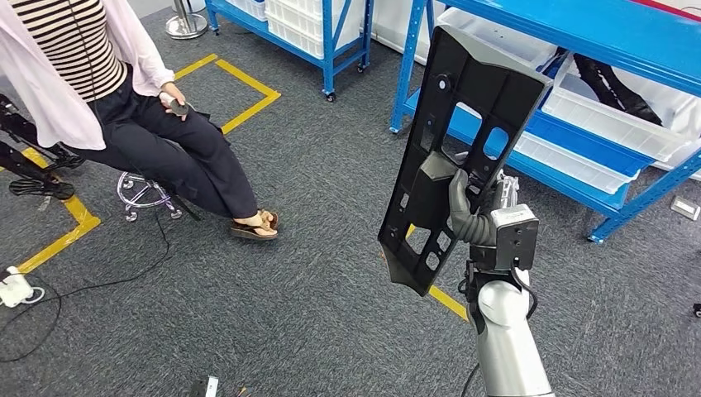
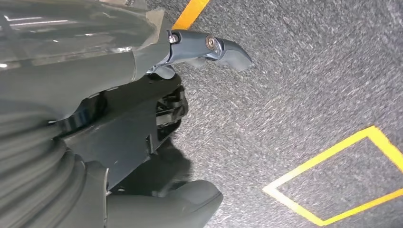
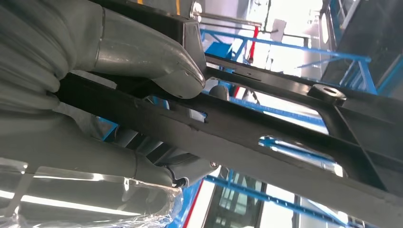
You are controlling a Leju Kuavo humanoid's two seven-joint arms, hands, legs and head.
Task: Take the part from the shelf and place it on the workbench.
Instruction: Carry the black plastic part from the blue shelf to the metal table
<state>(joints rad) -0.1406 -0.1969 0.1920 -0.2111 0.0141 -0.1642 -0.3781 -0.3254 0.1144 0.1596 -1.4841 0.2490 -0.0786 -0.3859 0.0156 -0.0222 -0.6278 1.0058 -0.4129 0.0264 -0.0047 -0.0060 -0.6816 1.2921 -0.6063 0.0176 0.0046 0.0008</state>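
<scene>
Part (image 1: 457, 157): long flat black plastic panel with cutouts and ribs. Held up off the floor, tilted, long axis roughly upright, top leaning toward the blue shelf (image 1: 595, 37). Right hand (image 1: 464, 207) grips it mid-length.

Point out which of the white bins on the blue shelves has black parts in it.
The white bin on the near blue shelf, just right of the black part in the right hand. Long black parts lie inside; no contents show in the others.
</scene>
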